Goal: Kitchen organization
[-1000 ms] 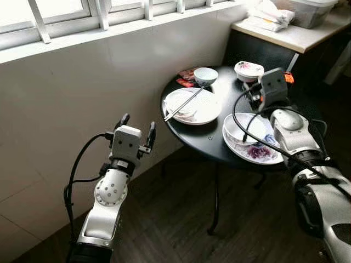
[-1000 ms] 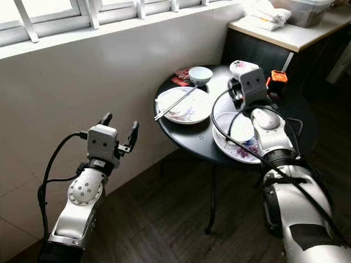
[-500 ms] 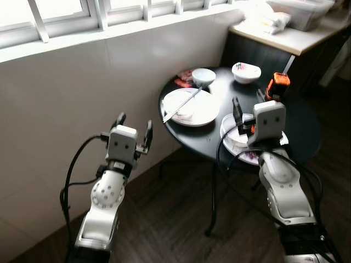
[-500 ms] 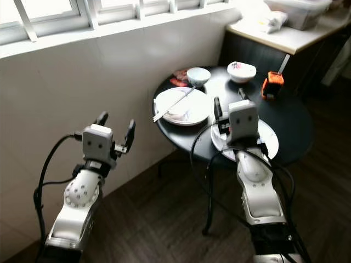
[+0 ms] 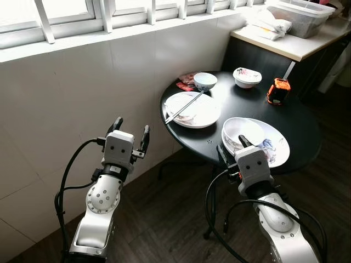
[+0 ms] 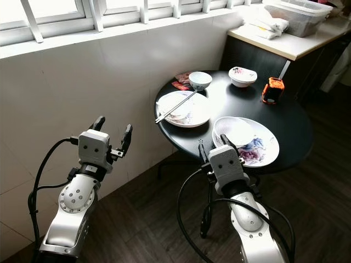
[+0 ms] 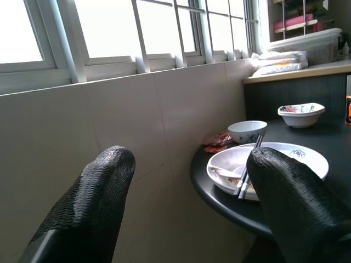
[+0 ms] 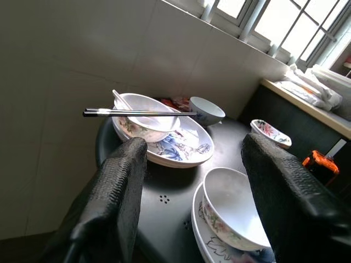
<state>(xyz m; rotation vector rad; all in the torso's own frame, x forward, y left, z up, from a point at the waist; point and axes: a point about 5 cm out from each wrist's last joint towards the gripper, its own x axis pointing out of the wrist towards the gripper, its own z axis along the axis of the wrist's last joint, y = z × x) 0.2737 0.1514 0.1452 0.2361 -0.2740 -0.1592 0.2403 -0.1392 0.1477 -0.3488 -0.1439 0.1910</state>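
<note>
A round black table (image 5: pixel 249 104) stands by the tiled wall. On it are a white plate (image 5: pixel 205 112) with a smaller bowl and chopsticks (image 5: pixel 184 106) across it, a small pale bowl (image 5: pixel 205 80), a flowered bowl (image 5: pixel 247 76) and a big flowered plate (image 5: pixel 274 149) holding a white bowl (image 5: pixel 242 131). My right gripper (image 5: pixel 232 148) is open, empty, just short of the table's near edge, facing the white bowl (image 8: pixel 230 211). My left gripper (image 5: pixel 130 131) is open and empty in the air left of the table, near the wall.
An orange tape measure (image 5: pixel 277 90) sits at the table's far right and a red packet (image 5: pixel 186 81) behind the plates. A counter (image 5: pixel 290 41) with a plastic tub (image 5: pixel 299 11) and folded cloths stands at the back right. Dark wood floor (image 5: pixel 164 219) lies below.
My right arm has drawn back from over the table's far side to just short of its near edge. The left arm has hardly moved. The camera has shifted a little.
</note>
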